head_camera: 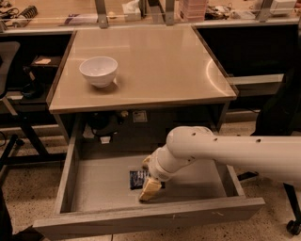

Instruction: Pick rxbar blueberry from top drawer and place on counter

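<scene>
The rxbar blueberry [137, 179], a small dark blue wrapper, lies flat on the floor of the open top drawer [103, 183], near its middle. My gripper [147, 176] reaches down into the drawer from the right on the white arm. Its tan fingertips [150, 189] stand apart, one behind and one in front of the bar's middle, which they partly hide. The bar still rests on the drawer floor. The counter [155, 61], a glossy tan tabletop, is above the drawer.
A white bowl [98, 70] stands on the counter's left part. The drawer's front panel [150, 217] is pulled out towards the camera. Cables and a label sit in the dark space behind the drawer. A cluttered bench [141, 10] runs behind the counter.
</scene>
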